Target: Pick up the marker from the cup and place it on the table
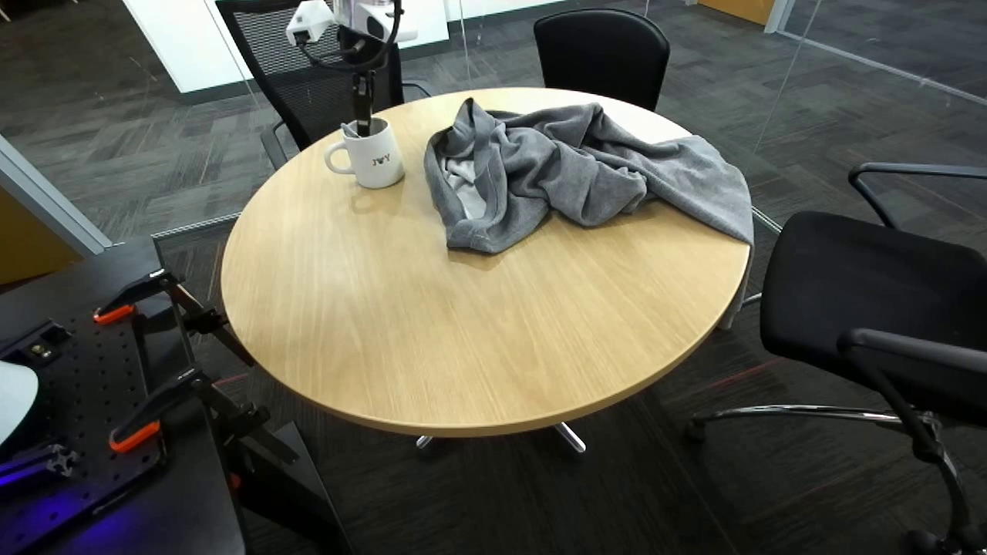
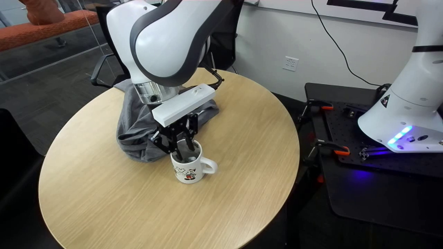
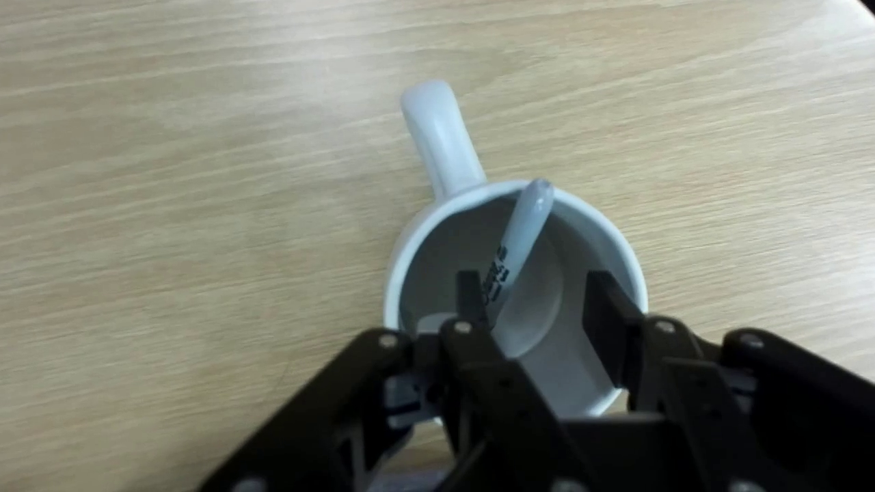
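The cup, a white mug with printing on its side, stands upright on the round light-wood table (image 1: pixel 432 331) in both exterior views (image 1: pixel 383 163) (image 2: pixel 188 174); it also shows in the wrist view (image 3: pixel 448 147). The marker, a pale grey pen with dark lettering, leans inside the cup in the wrist view (image 3: pixel 523 229), its upper end at the rim near the handle. Its end also shows at the rim in an exterior view (image 1: pixel 348 131). My gripper (image 3: pixel 536 301) is open, fingertips in the cup's mouth. The marker passes close beside the left finger, which hides its lower part; contact cannot be told.
A crumpled grey cloth garment (image 1: pixel 570 162) lies on the table close to the cup and hangs over the table's edge. Black chairs (image 1: pixel 605 58) stand around the table. A black stand (image 2: pixel 380 193) carrying the robot's base is beside the table.
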